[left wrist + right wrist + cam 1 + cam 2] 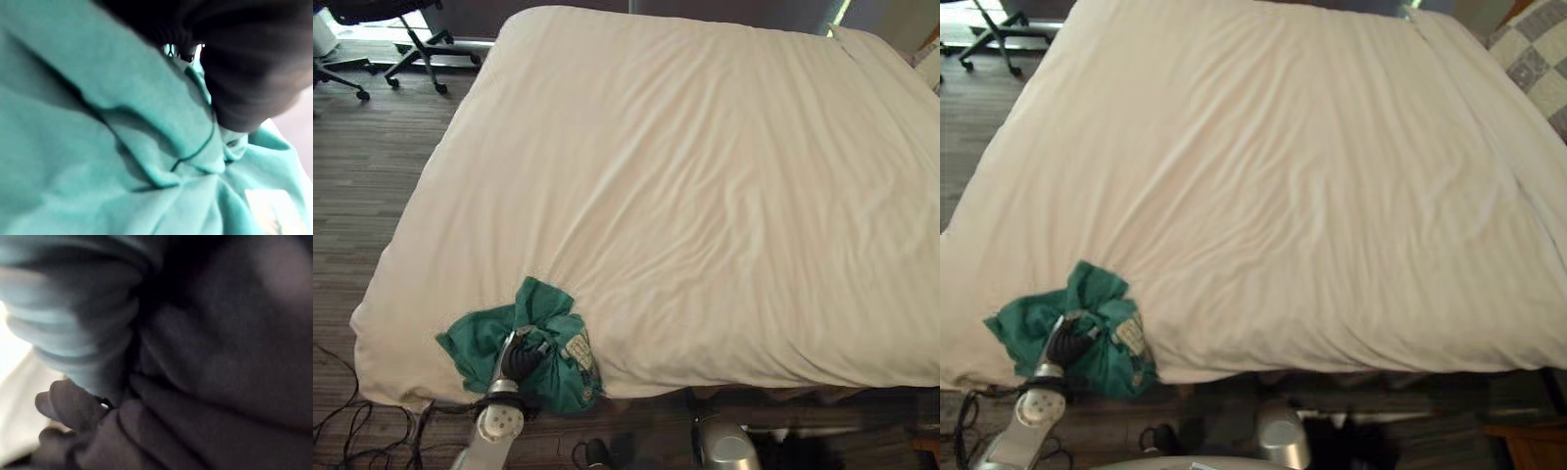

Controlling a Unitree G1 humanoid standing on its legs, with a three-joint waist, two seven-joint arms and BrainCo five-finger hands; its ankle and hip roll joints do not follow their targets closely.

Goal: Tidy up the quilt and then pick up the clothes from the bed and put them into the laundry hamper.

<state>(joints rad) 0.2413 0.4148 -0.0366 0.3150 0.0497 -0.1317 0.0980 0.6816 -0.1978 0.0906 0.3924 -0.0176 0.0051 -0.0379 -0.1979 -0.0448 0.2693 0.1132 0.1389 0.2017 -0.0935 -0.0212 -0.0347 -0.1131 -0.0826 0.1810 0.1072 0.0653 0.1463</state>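
Quilt [705, 196] spread flat; one green garment [480, 338] at near corner; left hand [521, 357] fingers in view.

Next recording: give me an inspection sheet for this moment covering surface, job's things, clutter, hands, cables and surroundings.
Surface: cream quilt spread over the bed, lightly wrinkled.
Job's things: crumpled green garment with a pale print at the bed's near left corner; laundry hamper nothing seen.
Clutter: nothing seen on the quilt.
Hands: left hand on the green garment, fingers in view; right hand against dark and bluish fabric in the right wrist view, state unclear.
Cables: left out of this sheet.
Surroundings: wood-look floor; black wheeled office chair beyond the far left corner; grey-and-white chequered cloth at the far right.
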